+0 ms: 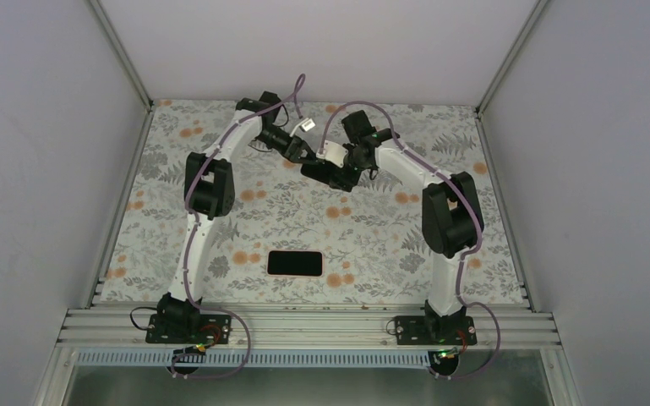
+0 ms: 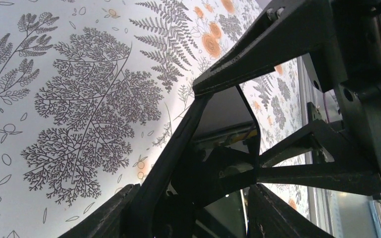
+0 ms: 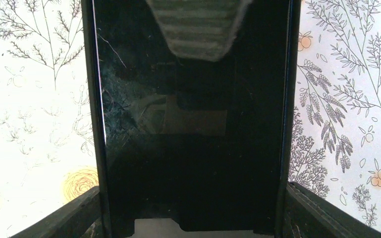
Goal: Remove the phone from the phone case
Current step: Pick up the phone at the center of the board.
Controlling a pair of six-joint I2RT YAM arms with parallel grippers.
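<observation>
Near edge of the table, about its middle: the phone lies flat, long side along the edge. Pink rim shows, centre is dark. Nothing touches it, and both arms are well away.

Over the far middle of the table, in the air: the case, black and glossy with a scuffed inside, is held up between the two grippers.
- The right gripper is clamped across the case's width, one finger against each long edge.
- The left gripper is at the other end, jaws part-way in, with the case edge-on between them. One finger sits just beside the slab and a gap shows on the other side. Whether it grips, I cannot tell.

Progress (judgement): phone and case are well apart, so the extraction itself looks done. Left, if anything: set the case down and let go.

Unclear:
- Phone's dark centre, top view: screen, shadow or something else; too small to tell. No camera cut-out made out.
- Right wrist view: the case's far end is cut off by the frame. A grey ribbed pad lies over the case there, probably a left finger, not certain.
- Left wrist view: crowded with black parts, and the case and the right gripper are hard to separate.
- Phone's back: not seen in any view.
</observation>
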